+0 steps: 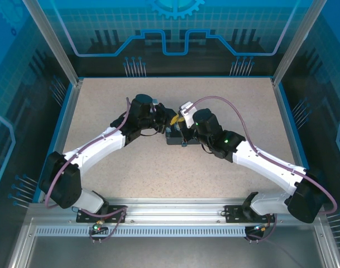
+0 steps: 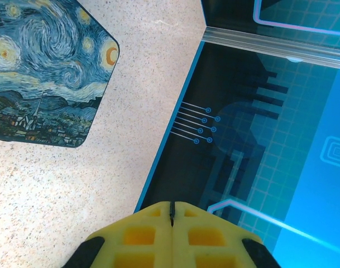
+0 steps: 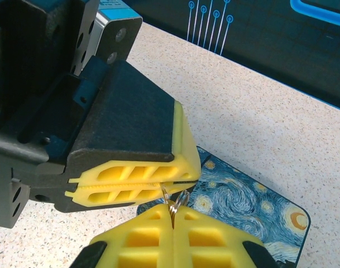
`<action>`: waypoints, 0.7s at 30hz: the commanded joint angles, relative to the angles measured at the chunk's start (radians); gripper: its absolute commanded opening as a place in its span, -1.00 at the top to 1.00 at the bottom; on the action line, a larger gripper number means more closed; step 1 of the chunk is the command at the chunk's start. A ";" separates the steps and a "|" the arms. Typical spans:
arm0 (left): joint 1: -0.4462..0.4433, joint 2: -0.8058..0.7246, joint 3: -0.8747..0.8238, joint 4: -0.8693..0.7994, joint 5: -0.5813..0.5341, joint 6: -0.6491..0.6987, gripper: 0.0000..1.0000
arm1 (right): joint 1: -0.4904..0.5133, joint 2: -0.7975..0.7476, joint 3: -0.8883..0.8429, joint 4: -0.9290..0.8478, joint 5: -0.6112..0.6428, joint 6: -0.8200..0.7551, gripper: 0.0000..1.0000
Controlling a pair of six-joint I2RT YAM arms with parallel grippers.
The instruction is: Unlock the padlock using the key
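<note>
My left gripper [image 2: 171,207] is shut, and a thin dark sliver, the key [image 2: 171,211], is pinched in the seam between its yellow pads. The right wrist view has that gripper [image 3: 193,178] lying sideways just above my right gripper [image 3: 172,213]. My right gripper is shut on small shiny wire ring loops [image 3: 178,200], which run up into the left gripper's seam. Both grippers meet tip to tip [image 1: 177,118] above the table's middle. The padlock's teal body is hidden.
A squarish dark-blue tin printed with a swirly painting [image 3: 253,206] [image 1: 174,137] lies on the speckled table [image 1: 158,167] right under the grippers. The blue-edged table border and dark enclosure wall [image 2: 225,128] lie beyond the left gripper.
</note>
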 commanded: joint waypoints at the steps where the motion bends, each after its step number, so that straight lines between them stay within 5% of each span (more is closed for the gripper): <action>1: -0.005 0.010 0.026 0.000 0.012 0.018 1.00 | 0.006 -0.003 0.045 -0.042 0.023 0.012 0.53; 3: -0.005 0.012 0.023 0.009 0.005 0.034 1.00 | -0.026 -0.030 0.040 -0.063 -0.006 0.065 0.17; 6: -0.005 0.012 0.006 0.050 -0.019 0.080 1.00 | -0.123 -0.115 -0.012 -0.076 -0.126 0.195 0.04; 13: -0.009 -0.007 -0.092 0.313 -0.114 0.272 1.00 | -0.387 -0.246 -0.130 -0.036 -0.466 0.657 -0.03; 21: -0.030 0.002 -0.152 0.507 -0.190 0.360 1.00 | -0.415 -0.154 -0.231 0.224 -0.622 0.993 0.00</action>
